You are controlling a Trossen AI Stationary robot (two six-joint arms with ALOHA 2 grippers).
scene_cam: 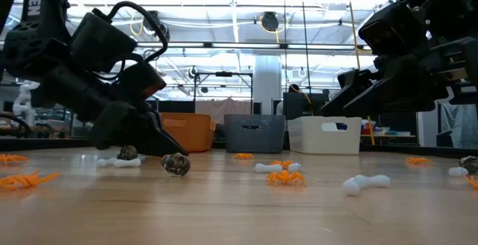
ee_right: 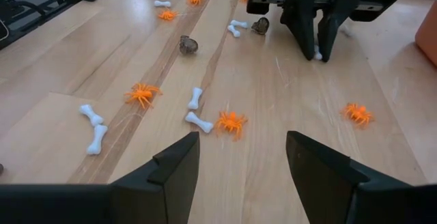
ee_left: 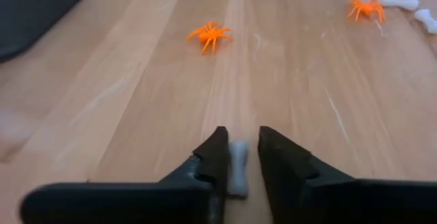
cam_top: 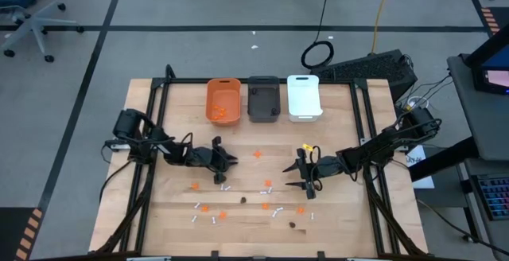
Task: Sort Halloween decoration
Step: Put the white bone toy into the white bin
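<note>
A small white bone (ee_left: 237,169) lies on the desk (ee_left: 136,101) between the fingers of the left gripper (ee_left: 238,157), which are closing on it. Right gripper (ee_right: 240,157): fingers apart, above scattered orange spiders (ee_right: 231,122).

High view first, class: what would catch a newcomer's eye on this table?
Three bins, orange, grey and white, line the table's far edge. Orange spiders and white bones lie scattered over the near half. The left pincer is down at the wood with a bone between its fingers, while the right pincer stands open over the table.
</note>
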